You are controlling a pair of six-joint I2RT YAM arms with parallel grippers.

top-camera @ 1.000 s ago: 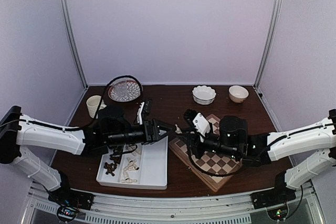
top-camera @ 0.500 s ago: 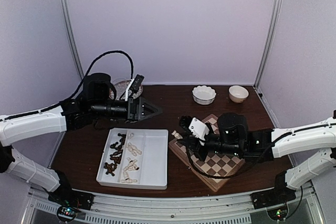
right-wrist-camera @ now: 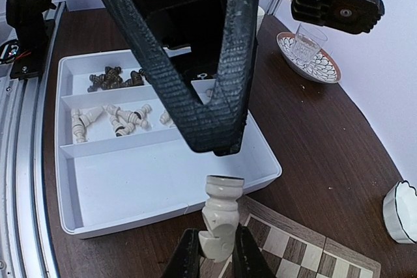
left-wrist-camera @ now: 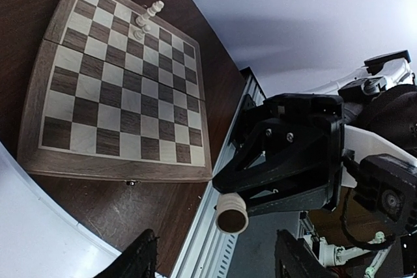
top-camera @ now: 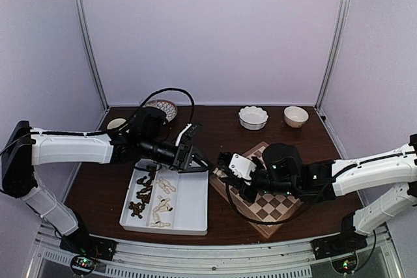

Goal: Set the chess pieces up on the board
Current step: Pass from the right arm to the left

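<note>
My right gripper (right-wrist-camera: 217, 250) is shut on a cream chess piece (right-wrist-camera: 220, 216), held tipped over by its top with the base toward my left gripper, just over the board's (right-wrist-camera: 306, 252) corner nearest the tray. From above, my right gripper (top-camera: 223, 166) sits at the left corner of the board (top-camera: 270, 209). My left gripper (top-camera: 197, 159) hovers close by over the tray's far right corner, open, fingers (left-wrist-camera: 140, 258) wide apart and nothing between them. In the left wrist view the held piece (left-wrist-camera: 231, 213) shows its round base. Two cream pieces (left-wrist-camera: 146, 21) stand on the board (left-wrist-camera: 111, 96).
A white tray (top-camera: 189, 206) left of the board holds several dark pieces (right-wrist-camera: 114, 79) and cream pieces (right-wrist-camera: 111, 118). At the back stand two white bowls (top-camera: 253, 117) (top-camera: 296, 116), a patterned plate (top-camera: 163, 105) with a glass (right-wrist-camera: 306, 43), and a cup (top-camera: 117, 123).
My left arm swung up and back toward the plate, then came down again to the tray's far right corner. My right gripper kept its piece and came down slightly.
</note>
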